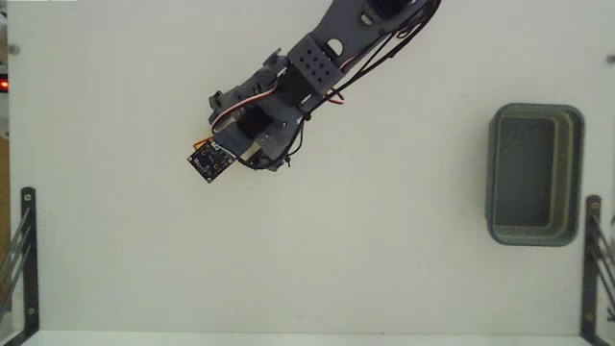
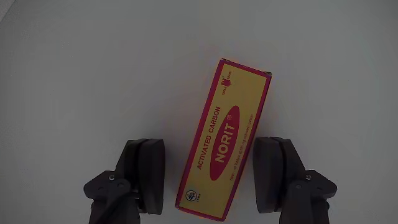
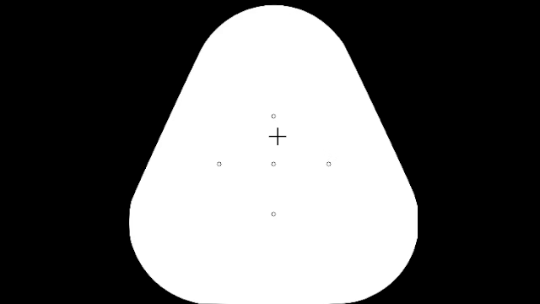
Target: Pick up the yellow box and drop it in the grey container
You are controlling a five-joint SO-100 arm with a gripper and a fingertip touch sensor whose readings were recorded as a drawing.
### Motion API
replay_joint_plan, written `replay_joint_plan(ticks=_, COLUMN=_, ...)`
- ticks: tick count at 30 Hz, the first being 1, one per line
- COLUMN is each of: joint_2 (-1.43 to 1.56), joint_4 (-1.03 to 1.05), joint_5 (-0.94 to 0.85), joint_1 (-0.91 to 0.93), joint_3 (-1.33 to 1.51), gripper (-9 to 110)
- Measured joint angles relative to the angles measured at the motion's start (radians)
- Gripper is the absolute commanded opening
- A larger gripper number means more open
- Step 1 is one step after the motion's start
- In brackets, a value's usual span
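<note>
The jaws stand spread, one either side of the yellow box [image 2: 225,142] lying flat and slightly askew between them on the worktop [image 2: 93,74], a light, stiff carton best pinched across its long sides.

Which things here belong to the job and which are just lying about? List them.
Job: yellow box between the open claw fingers; grey container, empty, far right in the fixed view.
Lying about: black brackets at the table's edges; nothing else loose.
</note>
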Motion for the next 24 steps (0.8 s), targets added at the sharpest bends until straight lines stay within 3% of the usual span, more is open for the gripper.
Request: replay_joint_plan(ticks=24, joint_2=0.000, joint_4=0.000, joint_5=0.002, joint_1=0.000, joint_3=0.000, gripper=78)
